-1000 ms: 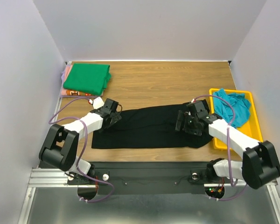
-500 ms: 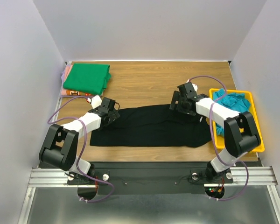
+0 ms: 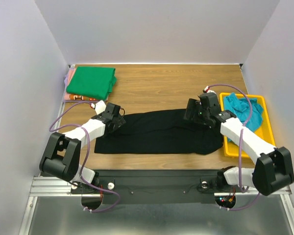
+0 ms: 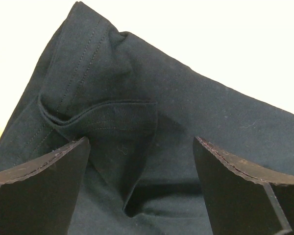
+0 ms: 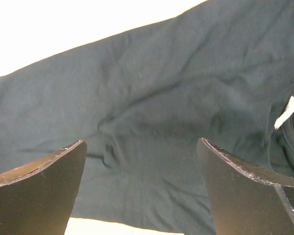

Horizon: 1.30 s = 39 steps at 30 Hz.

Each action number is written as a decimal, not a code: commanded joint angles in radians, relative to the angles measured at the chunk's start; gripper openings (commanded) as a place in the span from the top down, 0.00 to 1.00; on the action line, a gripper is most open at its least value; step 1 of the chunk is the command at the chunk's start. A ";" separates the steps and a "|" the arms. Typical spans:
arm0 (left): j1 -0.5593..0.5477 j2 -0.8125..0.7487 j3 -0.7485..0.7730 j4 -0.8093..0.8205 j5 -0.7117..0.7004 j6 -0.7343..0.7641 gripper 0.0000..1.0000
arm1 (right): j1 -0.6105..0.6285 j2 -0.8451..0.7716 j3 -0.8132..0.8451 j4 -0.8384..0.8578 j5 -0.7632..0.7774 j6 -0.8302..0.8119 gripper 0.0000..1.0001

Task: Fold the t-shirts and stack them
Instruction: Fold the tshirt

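Observation:
The black t-shirt (image 3: 159,133) lies spread as a long band across the near middle of the table. My left gripper (image 3: 118,117) hovers open over its far left corner; the left wrist view shows the folded sleeve and hem (image 4: 112,117) between the spread fingers. My right gripper (image 3: 192,111) is open over the shirt's far right part; the right wrist view shows wrinkled black cloth (image 5: 152,122) and a white label (image 5: 285,112). The green t-shirt (image 3: 91,82) lies folded on the orange-pink one (image 3: 71,97) at the far left. The teal-blue t-shirt (image 3: 243,111) is crumpled in the yellow tray.
The yellow tray (image 3: 264,142) stands at the right edge of the wooden table (image 3: 157,88). Grey walls close in the left, back and right sides. The arms' mounting rail (image 3: 152,183) runs along the near edge.
My right gripper swung from the shirt's right middle toward its far edge, then back slightly right and nearer. My left gripper stayed at the far left corner. The shirt's right end looks about the same as before.

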 commanded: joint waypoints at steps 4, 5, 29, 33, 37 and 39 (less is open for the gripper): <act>0.002 -0.068 -0.021 -0.021 0.008 0.007 0.02 | -0.004 -0.018 -0.113 0.013 -0.041 0.074 0.02; 0.004 -0.074 -0.024 -0.021 0.008 0.007 0.02 | -0.004 -0.004 -0.108 0.013 -0.029 0.089 0.03; 0.004 -0.083 -0.033 -0.026 0.002 0.010 0.02 | -0.002 0.150 -0.088 0.128 0.019 0.140 0.87; 0.002 -0.086 -0.031 -0.030 0.002 0.010 0.02 | -0.004 0.067 -0.119 0.123 -0.027 0.145 1.00; 0.004 -0.086 -0.031 -0.032 0.007 0.008 0.02 | -0.004 0.004 -0.137 0.089 -0.118 0.137 1.00; 0.002 -0.088 -0.030 -0.032 0.013 0.011 0.02 | -0.002 -0.027 -0.150 0.068 -0.149 0.140 1.00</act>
